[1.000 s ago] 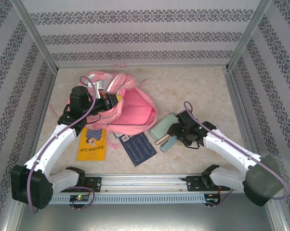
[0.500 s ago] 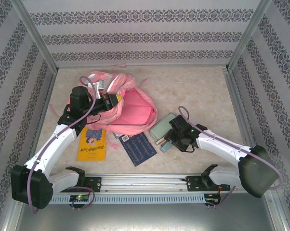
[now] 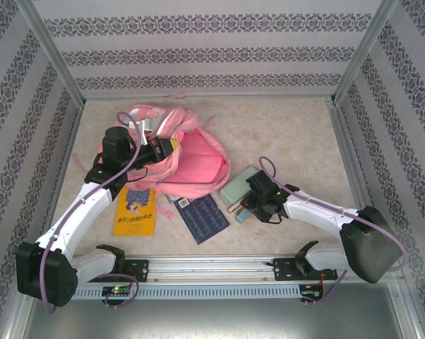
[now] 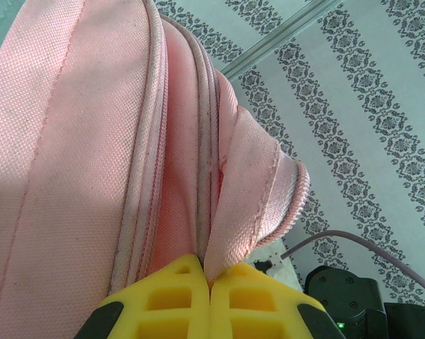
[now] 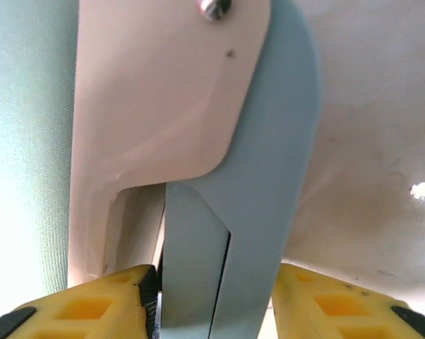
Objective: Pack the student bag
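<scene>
The pink student bag (image 3: 188,159) lies at the left middle of the table with its main compartment gaping open. My left gripper (image 3: 171,146) is shut on the bag's opening rim (image 4: 251,191), and its yellow fingertips (image 4: 177,296) pinch the fabric fold. At the right, my right gripper (image 3: 246,205) is down on the table over a blue-grey and pale pink stapler (image 5: 269,141). Its yellow fingers (image 5: 325,304) are closing on both sides of the stapler (image 3: 242,213). A pale green pencil case (image 3: 235,186) lies right beside the stapler.
A yellow book (image 3: 135,210) and a dark blue notebook (image 3: 202,217) lie in front of the bag. The pencil case's green fabric (image 5: 25,141) sits just left of the right fingers. Patterned walls close in the table on three sides.
The right arm has swung left and lowered, bringing its gripper down around the stapler. The left arm and the bag have stayed still.
</scene>
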